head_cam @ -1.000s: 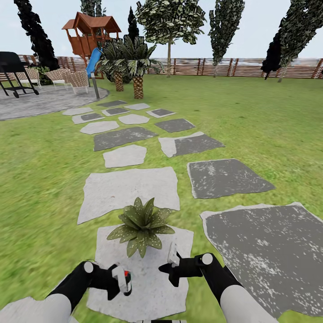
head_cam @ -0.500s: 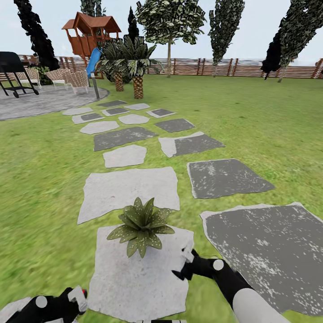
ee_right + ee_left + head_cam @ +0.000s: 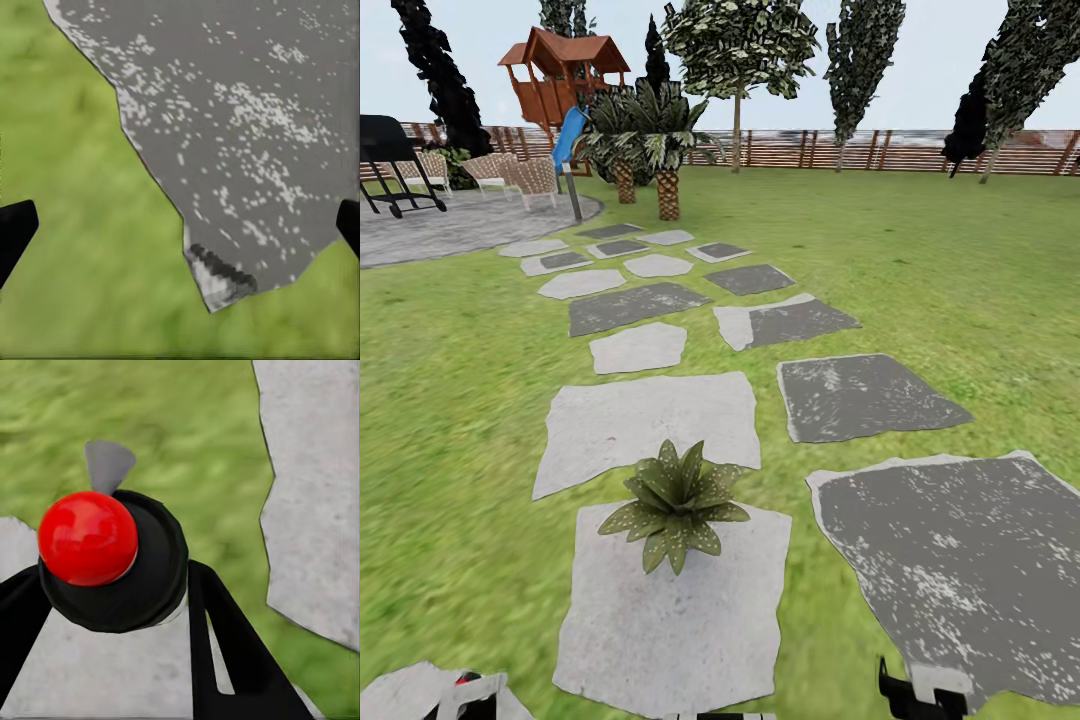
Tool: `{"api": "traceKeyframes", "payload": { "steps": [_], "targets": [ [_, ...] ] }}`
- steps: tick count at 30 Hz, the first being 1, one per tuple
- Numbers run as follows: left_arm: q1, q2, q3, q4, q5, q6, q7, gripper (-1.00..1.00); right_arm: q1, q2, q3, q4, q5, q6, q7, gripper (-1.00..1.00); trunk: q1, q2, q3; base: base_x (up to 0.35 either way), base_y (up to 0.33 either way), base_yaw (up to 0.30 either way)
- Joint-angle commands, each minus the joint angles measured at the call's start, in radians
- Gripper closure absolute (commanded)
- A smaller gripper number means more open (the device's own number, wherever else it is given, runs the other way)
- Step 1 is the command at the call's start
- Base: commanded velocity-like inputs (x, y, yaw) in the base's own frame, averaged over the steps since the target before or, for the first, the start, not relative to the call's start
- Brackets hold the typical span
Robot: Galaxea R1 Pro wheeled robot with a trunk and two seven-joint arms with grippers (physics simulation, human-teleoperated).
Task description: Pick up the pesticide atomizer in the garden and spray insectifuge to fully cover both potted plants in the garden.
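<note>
My left claw [image 3: 112, 607] grips the pesticide atomizer [image 3: 112, 559], my right claw [image 3: 180, 225] spread open; next I judge: aim at the potted plant [image 3: 675, 505].

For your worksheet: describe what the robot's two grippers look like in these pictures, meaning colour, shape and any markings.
The left gripper has smooth, flat black fingers, one with a narrow slot cut through it. In the head view it has a pale grey-white tip. The right gripper is black and angular with a light grey block on it; its fingers appear as plain black tips. No cables or markings are visible.
</note>
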Motion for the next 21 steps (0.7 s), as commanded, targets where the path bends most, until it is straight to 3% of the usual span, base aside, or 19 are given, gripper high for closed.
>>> {"api": "traceKeyframes", "payload": {
  "steps": [1,10,21],
  "targets": [
    [0.001,-0.003,0.008,0.001,0.000,-0.004,-0.008,1.00,0.002,0.001,-0.005,0.002,0.006,-0.003,-0.004,-1.00,0.000,0.000,-0.001,0.000,0.000,0.000],
    [0.002,-0.010,0.010,0.063,0.005,-0.004,-0.007,1.00,0.004,0.008,-0.004,0.002,0.003,-0.002,-0.007,-1.00,0.000,0.000,-0.001,0.000,0.000,0.000],
    [0.002,-0.017,0.010,0.063,0.003,-0.006,-0.008,1.00,0.019,0.013,-0.004,0.004,0.002,0.005,-0.005,-1.00,0.000,0.000,-0.001,0.000,0.000,0.000]
  ]
}}
